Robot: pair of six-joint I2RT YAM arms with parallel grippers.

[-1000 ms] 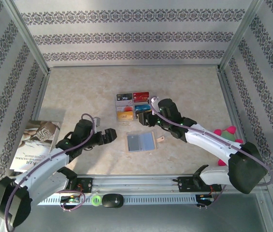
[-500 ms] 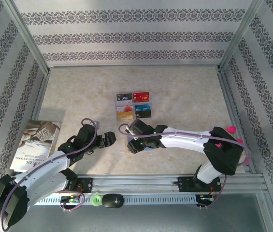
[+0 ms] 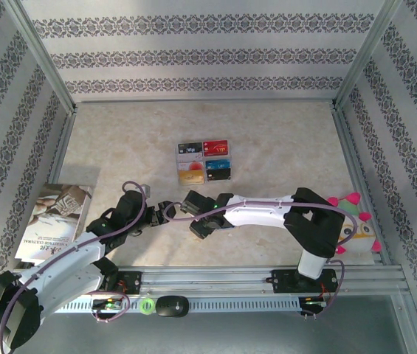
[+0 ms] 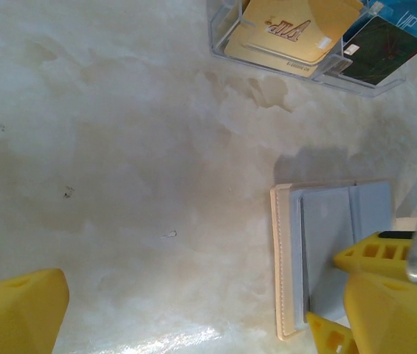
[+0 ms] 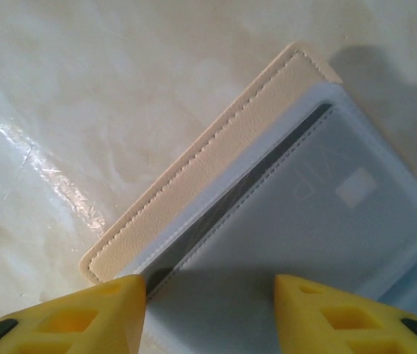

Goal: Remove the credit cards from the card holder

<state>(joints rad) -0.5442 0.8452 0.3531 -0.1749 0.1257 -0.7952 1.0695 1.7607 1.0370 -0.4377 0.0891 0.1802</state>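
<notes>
Card holder (image 5: 193,195) lies open on the surface (image 4: 119,147), just near of the card tray (image 3: 204,162). Right gripper (image 5: 209,295) is half-spread and holds nothing, fingers (image 5: 83,317) straddling the sleeve edge; we reckon it's lined up to fish out the grey VIP card (image 5: 326,192). Left gripper (image 3: 164,209) hovers wide open beside it, likely to pin the holder.

Card holder (image 5: 215,140): tan leather-like cover, stitched edge, matt; inner sleeves frosted grey-blue plastic, smooth. Table (image 5: 68,81): marbled beige, glossy, glare streaks. Card tray (image 4: 289,71): clear plastic.
</notes>
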